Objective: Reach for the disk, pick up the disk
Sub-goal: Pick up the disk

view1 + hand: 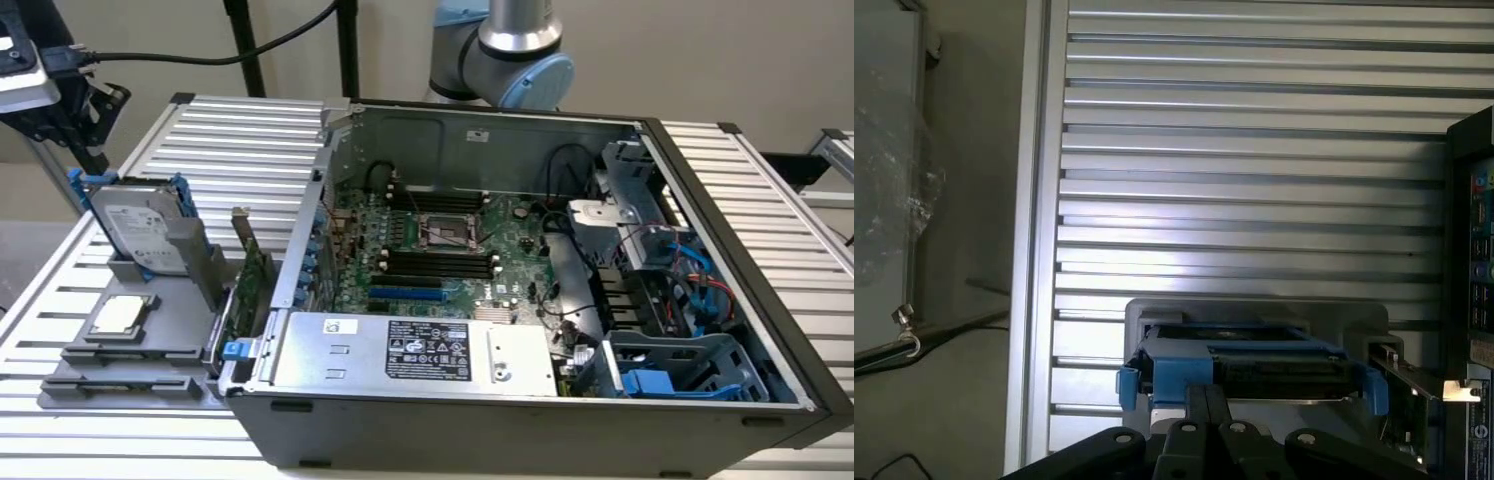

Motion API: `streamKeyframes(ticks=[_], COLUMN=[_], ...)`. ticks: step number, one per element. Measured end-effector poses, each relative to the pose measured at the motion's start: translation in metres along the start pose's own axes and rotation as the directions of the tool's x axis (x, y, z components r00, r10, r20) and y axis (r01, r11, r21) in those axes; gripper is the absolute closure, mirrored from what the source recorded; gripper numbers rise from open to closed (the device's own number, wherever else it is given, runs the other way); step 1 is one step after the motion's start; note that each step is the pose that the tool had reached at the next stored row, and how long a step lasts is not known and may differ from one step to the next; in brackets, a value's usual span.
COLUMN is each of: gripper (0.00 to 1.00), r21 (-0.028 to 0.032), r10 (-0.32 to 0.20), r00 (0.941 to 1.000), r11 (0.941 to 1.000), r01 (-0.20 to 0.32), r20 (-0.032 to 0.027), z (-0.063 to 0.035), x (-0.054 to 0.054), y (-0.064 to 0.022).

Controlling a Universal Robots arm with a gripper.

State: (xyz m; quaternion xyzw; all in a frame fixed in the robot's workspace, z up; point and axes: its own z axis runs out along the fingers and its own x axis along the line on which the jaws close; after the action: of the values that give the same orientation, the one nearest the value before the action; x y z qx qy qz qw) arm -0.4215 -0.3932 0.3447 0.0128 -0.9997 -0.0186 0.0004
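We see the disk (138,232), a silver-grey drive with a white label and bright blue rails along its edges, standing on edge and leaning a little in a grey holder (200,268). The holder sits on the slatted metal counter (247,130), at the exterior view's left. In the wrist view we look at the disk (1254,372) edge-on, with a blue rail across its near side and the grey holder around it. The tool (94,158) hangs right over the disk's upper edge, by the blue rail on the side away from the computer. In the wrist view the tool (1206,402) has its two dark fingers (1197,405) pressed together, their tips in front of the blue rail. We cannot tell whether the tips touch the rail or pinch any part of it. Nearer the exterior camera than the holder, a small square silver chip (118,314) lies flat on a grey tray (160,352). Between the holder and the computer a green card (250,275) stands upright. The open computer case (534,430) takes the middle and the exterior view's right of the counter. Inside it are a green board (441,255) and, along the near side, a silver box with a black label (427,350). Behind the case rises the grey arm (514,40).
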Motion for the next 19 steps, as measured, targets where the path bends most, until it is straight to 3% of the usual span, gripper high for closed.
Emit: streamKeyframes(ticks=[5, 10, 14, 19], gripper=[0.89, 0.89, 0.89, 0.89], r21=[-0.0007, -0.0014, -0.0020, -0.0030], r10=[-0.087, -0.177, -0.248, -0.336], r00=[0.9962, 0.9842, 0.9688, 0.9419], r11=[0.9962, 0.9842, 0.9689, 0.9420], r01=[0.087, 0.177, 0.248, 0.336], r20=[-0.0032, -0.0065, -0.0091, -0.0124], z=[0.0000, 0.0000, 0.0000, 0.0000], x=[0.0000, 0.0000, 0.0000, 0.0000], y=[0.0001, 0.0001, 0.0001, 0.0001])
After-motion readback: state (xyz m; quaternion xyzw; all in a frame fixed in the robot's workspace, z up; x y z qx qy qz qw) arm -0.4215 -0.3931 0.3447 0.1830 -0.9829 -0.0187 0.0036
